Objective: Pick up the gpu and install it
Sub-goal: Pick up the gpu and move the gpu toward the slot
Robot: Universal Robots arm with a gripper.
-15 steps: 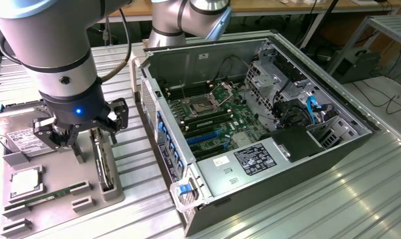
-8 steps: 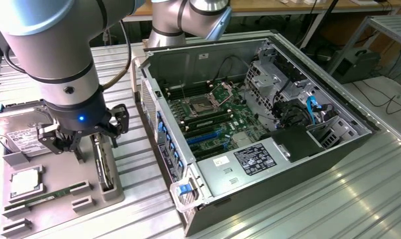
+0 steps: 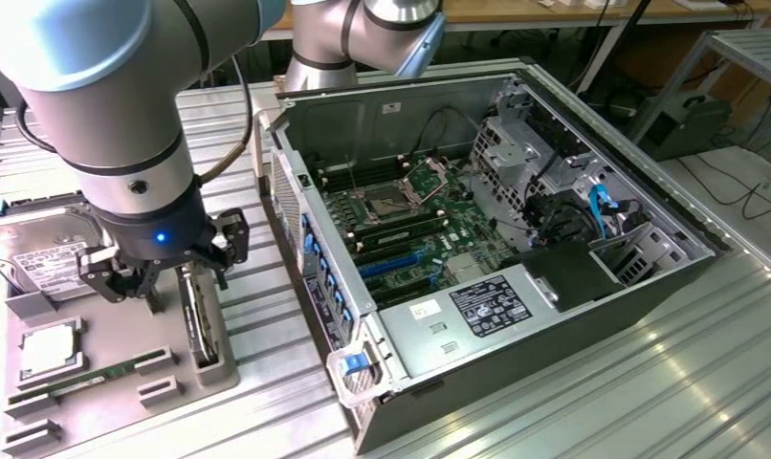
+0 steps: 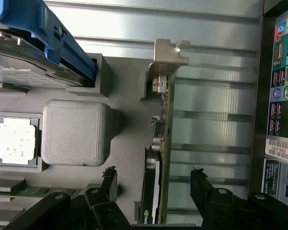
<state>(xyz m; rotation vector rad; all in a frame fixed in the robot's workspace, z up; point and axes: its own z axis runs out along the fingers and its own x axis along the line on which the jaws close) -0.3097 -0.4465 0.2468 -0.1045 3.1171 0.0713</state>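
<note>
- The gpu stands on its long edge in a slot of the grey tray in the wrist view. Its silver bracket is at the end far from the gripper.
- Your gripper is spread wide and holds nothing. One of its fingers sits on each side of the card, with a gap on both sides.
- Expect the card to be light and stiff but fragile. The board edge and its small parts look easy to damage, so I judge the two flat faces near the middle the best hold, not the bracket.
- Those faces look smooth, so a weak squeeze could let it slip or tilt.
- In the exterior view the gpu is in the lower left of the frame, just under the gripper. It shares the tray with the hard drive and the RAM stick.
- The tray lies on a ribbed metal table. The open computer case lies across the centre and right of the frame, with its motherboard exposed.
- There is room around the card, with a strip of bare table between the case wall and the tray.
</note>
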